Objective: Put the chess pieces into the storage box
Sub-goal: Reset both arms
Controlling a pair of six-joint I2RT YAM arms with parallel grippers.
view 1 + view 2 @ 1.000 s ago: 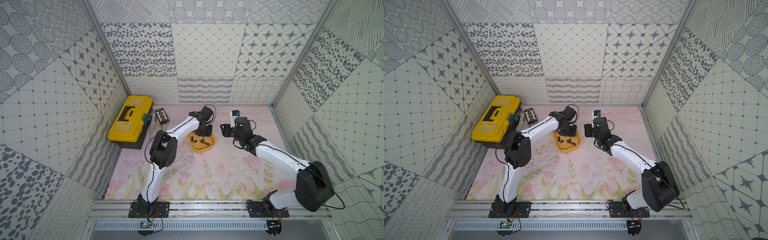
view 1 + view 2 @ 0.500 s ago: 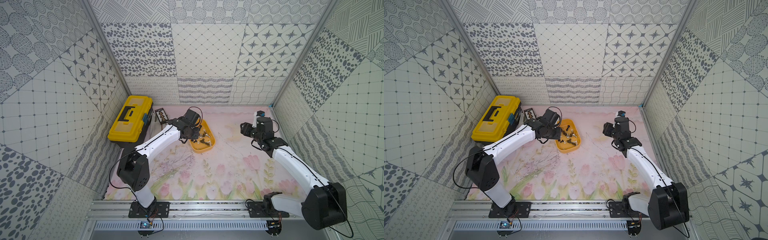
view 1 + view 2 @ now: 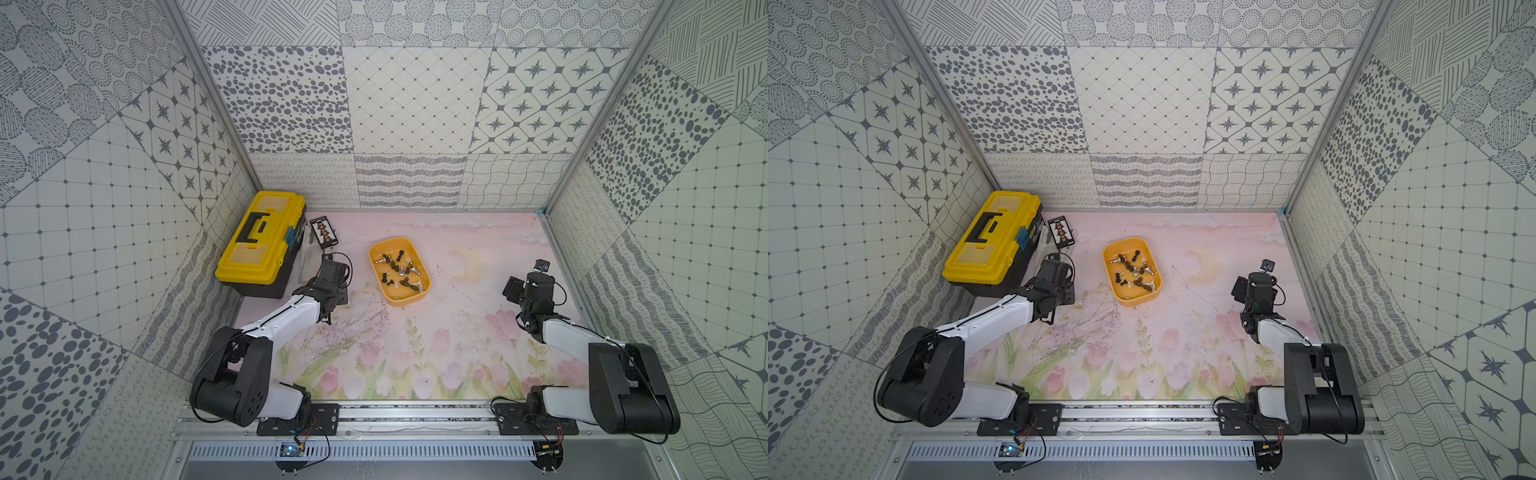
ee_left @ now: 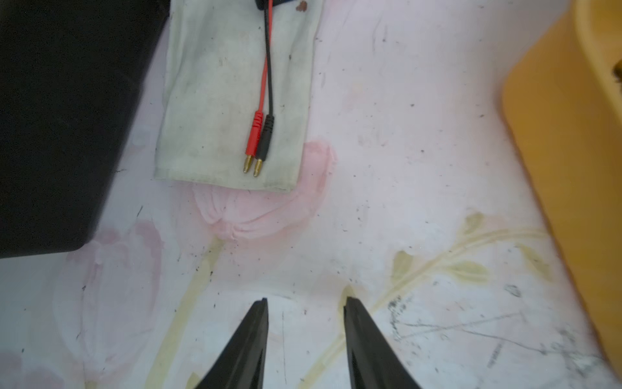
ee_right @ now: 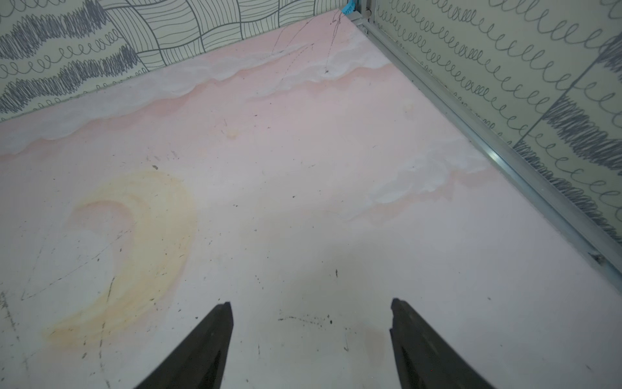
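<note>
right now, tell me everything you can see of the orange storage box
The storage box is a shallow, lidless orange-yellow tray, plastic by its look, rectangular with rounded corners. It sits flat on the pink floral mat, turned askew to the mat's edges. Small dark, silvery and pale chess pieces lie scattered inside it. Nothing else touches it.

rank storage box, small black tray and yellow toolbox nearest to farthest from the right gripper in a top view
1. storage box, mid-table, left of the right gripper
2. small black tray, farther left at the back
3. yellow toolbox, by the left wall
</note>
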